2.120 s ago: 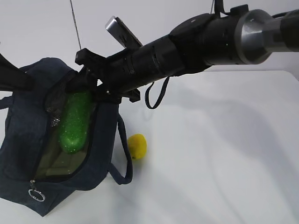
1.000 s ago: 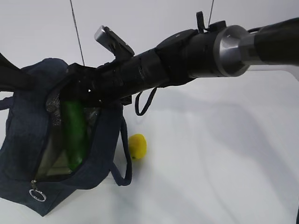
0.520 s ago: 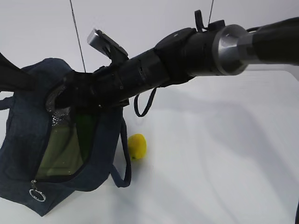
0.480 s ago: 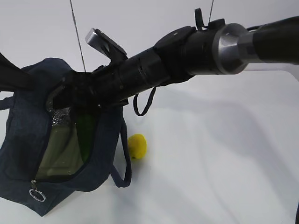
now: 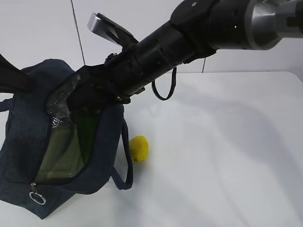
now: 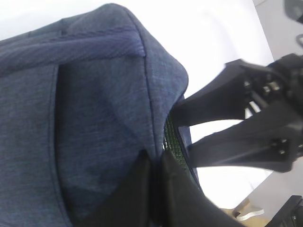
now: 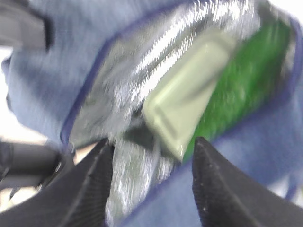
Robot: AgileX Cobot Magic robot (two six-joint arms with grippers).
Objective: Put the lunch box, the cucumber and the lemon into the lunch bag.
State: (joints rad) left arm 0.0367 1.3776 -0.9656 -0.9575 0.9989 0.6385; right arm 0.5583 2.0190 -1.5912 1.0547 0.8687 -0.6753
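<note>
The navy lunch bag [image 5: 21, 137] stands open at the left, its foil lining showing. Inside lie the lunch box [image 5: 59, 153] with its pale green lid and, along the right wall, the dark green cucumber [image 5: 87, 137]. The yellow lemon [image 5: 138, 148] rests on the table just right of the bag. My right gripper [image 5: 84, 100] hovers at the bag's mouth, open and empty. From its wrist, the right gripper [image 7: 154, 144] looks down on the lunch box [image 7: 184, 109] and cucumber [image 7: 241, 80]. My left gripper [image 6: 154, 163] is shut on the lunch bag [image 6: 94, 104], pinching its rim.
The bag's strap handle [image 5: 125, 163] loops down toward the lemon. A metal ring pull [image 5: 37, 197] hangs at the bag's near corner. The white table [image 5: 218, 161] stretches to the right. My left arm [image 5: 14, 78] enters from the left edge.
The cucumber has gone from the right gripper's hold at the bag's mouth to lying inside beside the lunch box. The right arm's rear has since swung upward. The left grip is unchanged.
</note>
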